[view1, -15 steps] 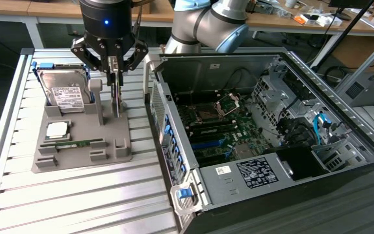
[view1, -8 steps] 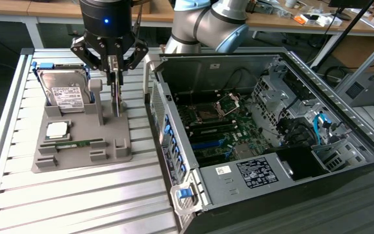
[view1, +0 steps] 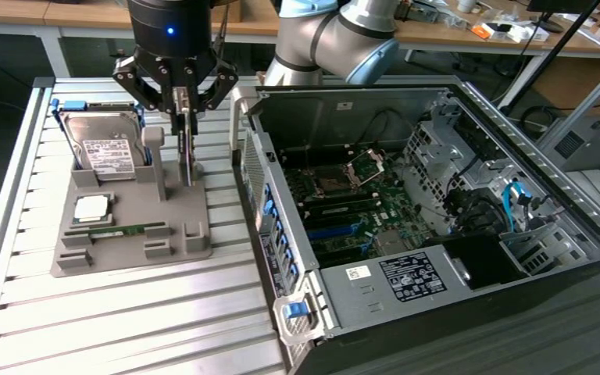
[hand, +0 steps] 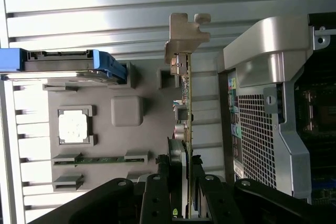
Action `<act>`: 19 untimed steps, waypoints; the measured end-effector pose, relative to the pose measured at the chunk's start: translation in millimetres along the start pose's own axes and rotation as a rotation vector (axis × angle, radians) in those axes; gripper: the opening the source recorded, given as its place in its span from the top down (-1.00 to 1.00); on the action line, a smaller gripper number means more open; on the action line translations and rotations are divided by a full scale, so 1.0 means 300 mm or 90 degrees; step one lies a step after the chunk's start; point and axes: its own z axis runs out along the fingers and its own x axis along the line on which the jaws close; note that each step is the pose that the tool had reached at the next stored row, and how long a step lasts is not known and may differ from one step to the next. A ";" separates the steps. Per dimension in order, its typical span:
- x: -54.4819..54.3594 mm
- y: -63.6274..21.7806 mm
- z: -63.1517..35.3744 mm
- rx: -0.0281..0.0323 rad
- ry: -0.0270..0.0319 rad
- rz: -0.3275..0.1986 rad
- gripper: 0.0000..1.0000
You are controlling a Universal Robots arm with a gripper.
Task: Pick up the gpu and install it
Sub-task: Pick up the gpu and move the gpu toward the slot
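**Exterior view.** The gripper is pointed straight down over the grey tray. Its fingers are closed on the upper edge of the gpu. The gpu is held upright and is seen edge-on as a thin vertical strip. Its lower end is at the tray, on the side towards the exterior view's right. Whether it is clear of its slot cannot be told.

The hard drive is stood upright in the tray, just beside the gpu on the exterior view's left. The cpu is laid flat in front of the hard drive. The memory stick is laid nearer the camera. The tray is set on a slatted metal table.

The open case is placed just beside the tray on the exterior view's right, and the motherboard is exposed inside it. The arm is seen behind the case.

**Wrist view.** The gpu is seen along its edge, with the gripper clamped on it. A dark finger is pressed against one face of the card, and another is pressed against the other face. The silver bracket is seen at the card's far end, over the table.

The grey tray is seen beneath the card. On it, to one side of the gpu, are the blue-framed hard drive, the cpu and the memory stick. The case, with its perforated rear wall, is seen close on the other side of the gpu.
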 end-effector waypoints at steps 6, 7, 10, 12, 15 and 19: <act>0.000 0.000 -0.004 0.0001 0.0000 0.000 0.47; 0.000 0.000 -0.005 0.0000 0.0000 0.000 0.47; 0.000 0.000 -0.007 0.0001 0.0000 0.000 0.47; 0.000 0.000 -0.008 0.0000 0.0000 0.000 0.47; 0.000 0.001 -0.010 0.0000 0.0000 0.000 0.47; 0.000 0.001 -0.014 0.0000 0.0000 0.000 0.47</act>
